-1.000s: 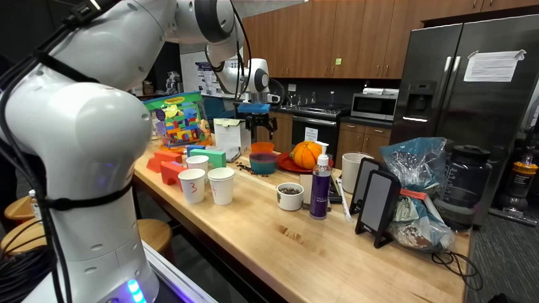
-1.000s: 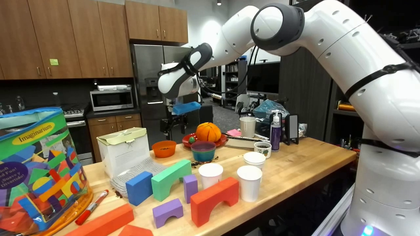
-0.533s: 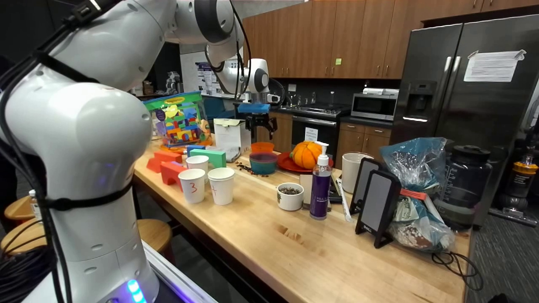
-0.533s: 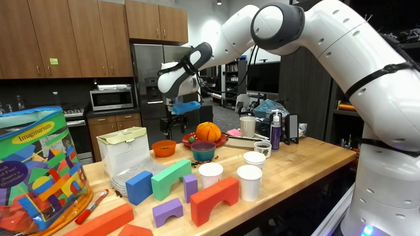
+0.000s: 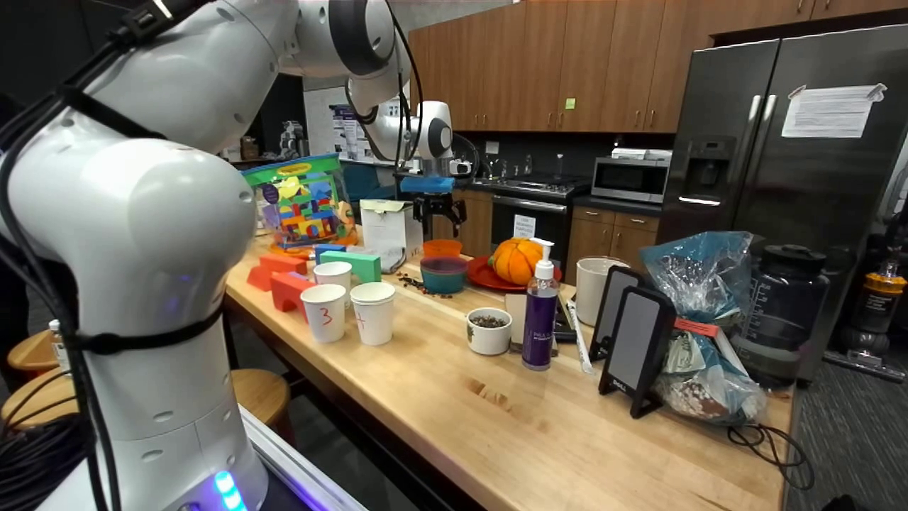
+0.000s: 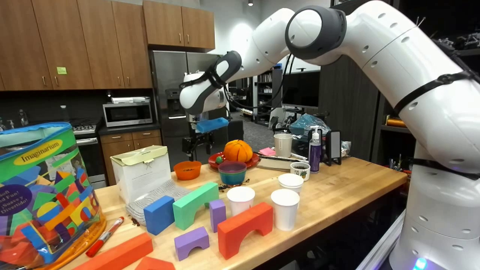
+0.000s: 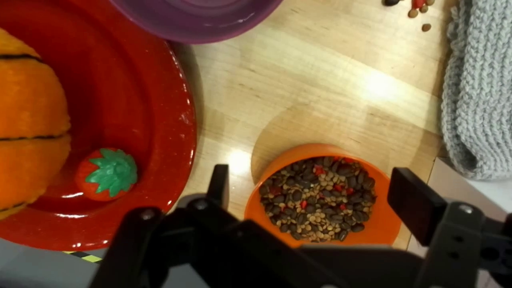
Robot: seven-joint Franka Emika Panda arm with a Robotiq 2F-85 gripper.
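Starting at the left of the wrist view, we see the red plate [image 7: 160,104], with striped tape [image 7: 86,256] showing just past its lower rim and a purple bowl [image 7: 204,30] overlapping its upper one. Next comes a stretch of desk [image 7: 248,84], bounded on the right by the gray cloth [image 7: 480,92]. Over this stretch we have the fingers [image 7: 418,206] spread wide apart, with the orange bowl [image 7: 380,220] below, showing between them; one of them appears near the plate's rim. In an exterior view, the desk's front edge slants up toward the right.

The desk is pale wood with glossy patches. In an exterior view we find a toy bag [image 6: 35,210], a white box [image 6: 144,180], the orange bowl just beside that box, then the plate and a soap bottle [image 6: 314,153]. Behind them stand wooden cupboards [image 6: 56,45], a microwave [image 6: 127,113], a fridge [image 6: 170,71] and a bookcase [image 6: 267,84].

The orange bowl sits upright, round and smooth, its sloping wall rising around a mix of dark, tan and red beans [image 7: 316,200].
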